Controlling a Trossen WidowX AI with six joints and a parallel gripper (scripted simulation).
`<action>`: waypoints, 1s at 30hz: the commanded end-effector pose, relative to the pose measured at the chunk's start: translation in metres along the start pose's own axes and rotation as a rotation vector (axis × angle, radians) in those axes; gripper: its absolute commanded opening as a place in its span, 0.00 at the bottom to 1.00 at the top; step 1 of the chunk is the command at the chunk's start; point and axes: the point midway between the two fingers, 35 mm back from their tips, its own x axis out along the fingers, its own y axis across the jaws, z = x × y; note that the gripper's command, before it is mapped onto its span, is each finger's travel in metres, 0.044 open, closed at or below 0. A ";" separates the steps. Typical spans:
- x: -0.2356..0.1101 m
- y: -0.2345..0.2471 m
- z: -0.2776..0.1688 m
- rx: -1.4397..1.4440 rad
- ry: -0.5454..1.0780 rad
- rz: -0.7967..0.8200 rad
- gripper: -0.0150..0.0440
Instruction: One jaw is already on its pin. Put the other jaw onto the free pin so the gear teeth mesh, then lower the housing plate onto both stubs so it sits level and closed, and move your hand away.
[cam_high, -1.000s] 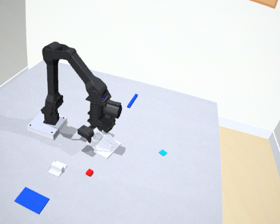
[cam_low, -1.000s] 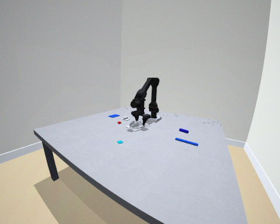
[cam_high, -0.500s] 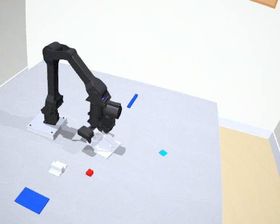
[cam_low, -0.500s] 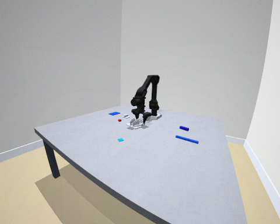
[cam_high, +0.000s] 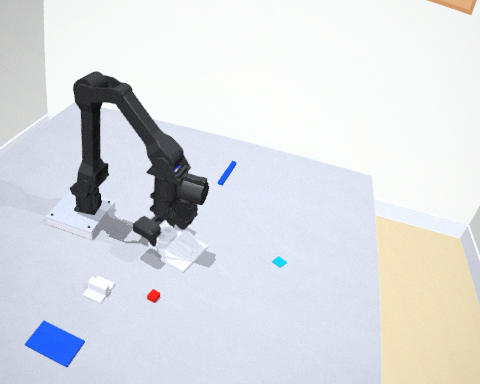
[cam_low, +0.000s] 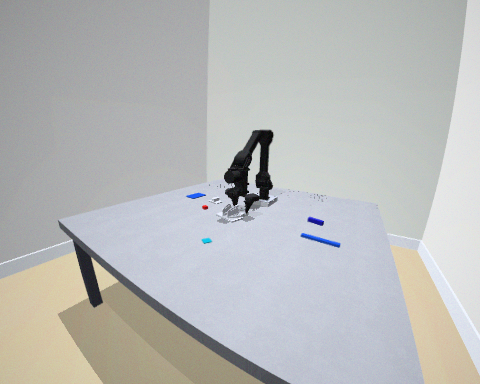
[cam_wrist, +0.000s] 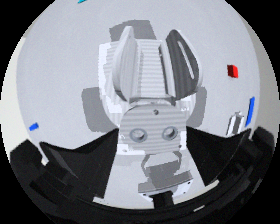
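Observation:
My gripper (cam_high: 167, 232) (cam_low: 241, 208) (cam_wrist: 151, 131) is shut on the white housing plate (cam_wrist: 152, 116), with one finger at each side edge. The plate's two round holes face the wrist camera. It is over the near end of the white base (cam_high: 183, 269) (cam_wrist: 103, 82). Two pale jaws stand side by side on the base, the left jaw (cam_wrist: 124, 70) and the right jaw (cam_wrist: 184, 70), with a gap between their far ends. The plate hides the pins, the stubs and the gear teeth, so I cannot tell whether the teeth mesh or the plate touches the stubs.
A white stepped part (cam_high: 99, 288) (cam_wrist: 236, 123), a red cube (cam_high: 153, 296) (cam_wrist: 232, 71) and a blue mat (cam_high: 55, 343) (cam_low: 196, 195) lie to one side. A cyan square (cam_high: 279, 262) (cam_low: 207, 241), a blue bar (cam_high: 227, 173) (cam_low: 320, 240) and a dark blue cylinder (cam_low: 315, 221) lie farther off.

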 end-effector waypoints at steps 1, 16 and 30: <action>0.001 0.000 0.000 -0.001 -0.001 0.000 0.85; 0.005 0.000 0.000 -0.003 -0.001 0.000 0.85; 0.008 0.000 0.000 -0.005 -0.001 0.000 0.85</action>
